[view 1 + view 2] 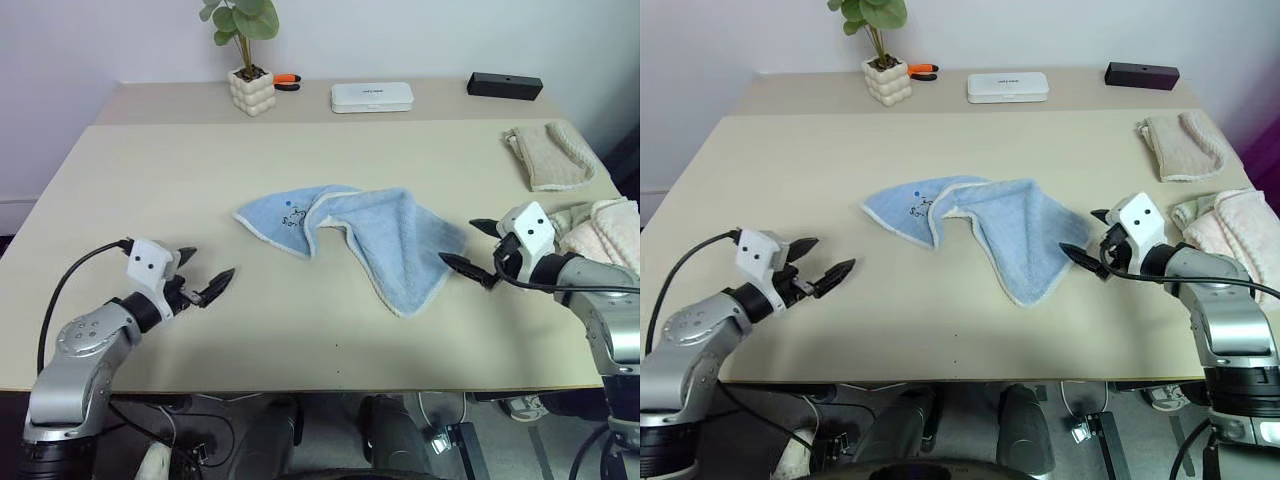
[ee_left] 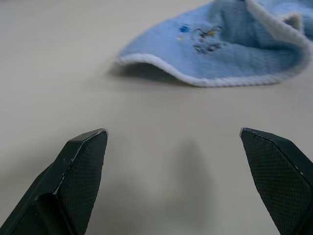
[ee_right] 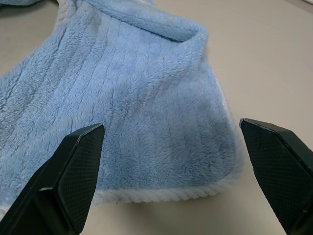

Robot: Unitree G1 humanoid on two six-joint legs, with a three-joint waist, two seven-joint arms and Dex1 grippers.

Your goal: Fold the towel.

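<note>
The towel lies crumpled near the middle of the table, one light blue piece with whitish edging, partly doubled over itself along a raised ridge; its corner with the small dark blue mark points toward the robot's left, and a lower corner points toward the near edge of the table. Its long axis runs roughly from the marked left corner across to the right-hand corner, slanting toward the near edge on the right. The right gripper hovers just beside the towel's right-hand corner, fingers spread wide and empty, aimed across at the cloth; in the right wrist view the edging sits directly ahead between the two fingertips. The left gripper hovers over bare table, well apart from the marked corner, fingers likewise spread wide and holding nothing; the towel lies ahead of it and toward the robot's right. The right arm is therefore the nearer one, and the coming move appears to turn on its short reach to the right corner, while the left must travel further to the marked corner. Count: one blue towel, two grippers, one beige towel and one pale pink towel at the right of the table, one potted plant, one white case, one black box
</note>
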